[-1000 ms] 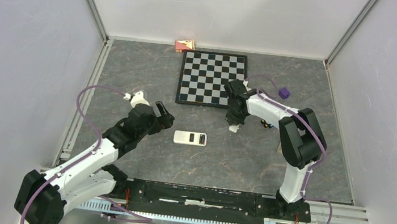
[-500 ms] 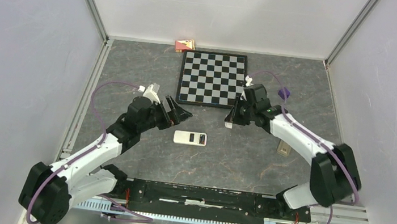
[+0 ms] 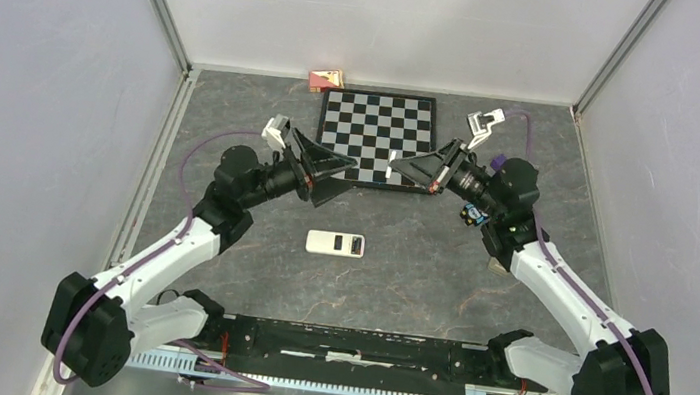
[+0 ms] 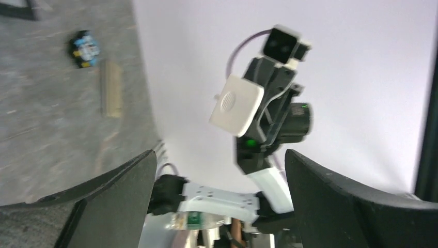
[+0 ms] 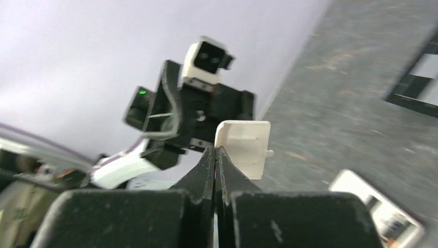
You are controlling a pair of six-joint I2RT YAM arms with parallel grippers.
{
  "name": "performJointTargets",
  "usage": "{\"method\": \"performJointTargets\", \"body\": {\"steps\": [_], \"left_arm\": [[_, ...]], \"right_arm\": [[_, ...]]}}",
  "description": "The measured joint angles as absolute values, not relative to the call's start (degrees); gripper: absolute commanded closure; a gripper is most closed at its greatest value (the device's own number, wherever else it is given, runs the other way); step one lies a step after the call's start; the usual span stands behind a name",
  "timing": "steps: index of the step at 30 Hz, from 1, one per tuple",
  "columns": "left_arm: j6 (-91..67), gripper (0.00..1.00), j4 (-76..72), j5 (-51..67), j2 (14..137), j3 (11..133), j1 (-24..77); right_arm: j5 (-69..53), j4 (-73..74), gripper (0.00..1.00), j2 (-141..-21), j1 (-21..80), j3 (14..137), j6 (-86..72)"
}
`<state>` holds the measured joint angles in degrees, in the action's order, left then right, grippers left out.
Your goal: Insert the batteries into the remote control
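The right gripper (image 5: 216, 150) is pressed together on one thin edge of the white battery cover (image 5: 247, 147), up in the air and facing the left gripper (image 3: 340, 178), whose fingers are spread wide. With so little of it gripped, the cover could pivot or drop if the left fingers close off-centre or nudge it. The batteries (image 3: 471, 213) sit in the open compartment of the remote control (image 3: 336, 244), which a falling cover might strike

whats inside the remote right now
A dark open slot shows in the remote, with the batteries in it. The right hand pinches a white lid.
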<state>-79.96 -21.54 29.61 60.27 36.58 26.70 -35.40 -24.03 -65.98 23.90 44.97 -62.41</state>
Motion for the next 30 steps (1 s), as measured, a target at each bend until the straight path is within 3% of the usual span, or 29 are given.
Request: {"method": "performJointTargets", "body": {"steps": [10,16,30], "left_arm": [[-99.8,0.01,-37.1,30.1,65.5,43.3,29.5],[-106.3,0.04,-38.4,29.5,66.8,44.5,32.2],[-117.1,0.31,-44.4,28.3,67.4,45.5,35.0]], "right_arm": [[-37.7,-55.7,1.0,-65.9,26.0,43.2,-89.0],[-35.8,-65.2,1.0,-68.3,30.0,43.2,-95.7],[-31.7,-77.6,1.0,-74.8,33.2,43.2,-104.4]]}}
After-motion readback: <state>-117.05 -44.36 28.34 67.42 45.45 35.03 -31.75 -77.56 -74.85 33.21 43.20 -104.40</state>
